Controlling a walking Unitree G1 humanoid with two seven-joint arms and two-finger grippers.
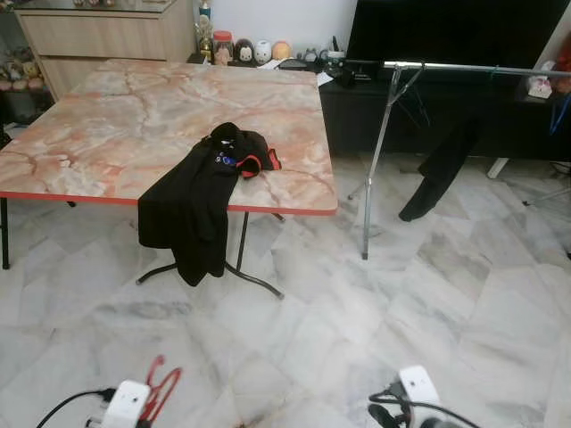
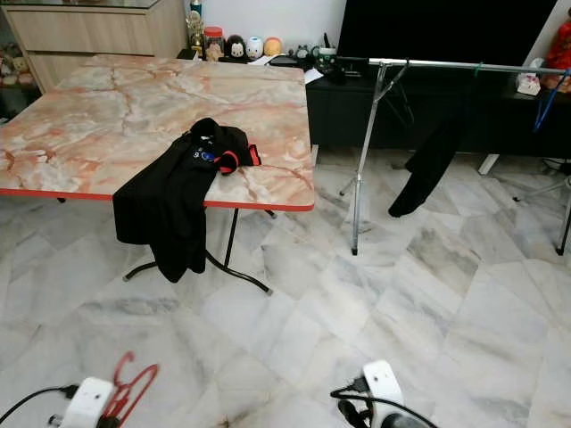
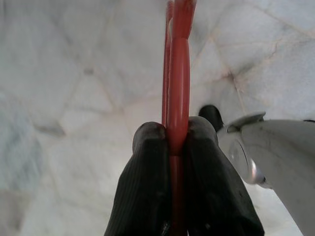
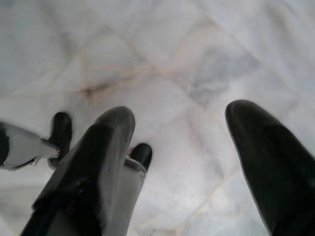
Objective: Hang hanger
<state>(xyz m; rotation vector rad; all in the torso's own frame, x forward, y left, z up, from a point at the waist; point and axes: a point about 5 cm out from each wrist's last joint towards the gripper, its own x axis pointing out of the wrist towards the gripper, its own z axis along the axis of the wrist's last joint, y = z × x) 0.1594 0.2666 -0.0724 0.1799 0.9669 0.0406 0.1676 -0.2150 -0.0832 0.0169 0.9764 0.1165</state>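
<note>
Left claw (image 3: 176, 142): clamped on red plastic hanger (image 3: 178, 78), held high over the marble floor (image 1: 357, 339). Right claw (image 4: 197, 142): fingers apart.

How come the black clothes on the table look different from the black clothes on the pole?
The black garment on the table lies crumpled, half drooping over the table edge; the black garment on the rack hangs straight down from the metal rail. The table one shows red trim; the rack one looks plain. Both are black. The left end effector grips the red hanger.
</note>
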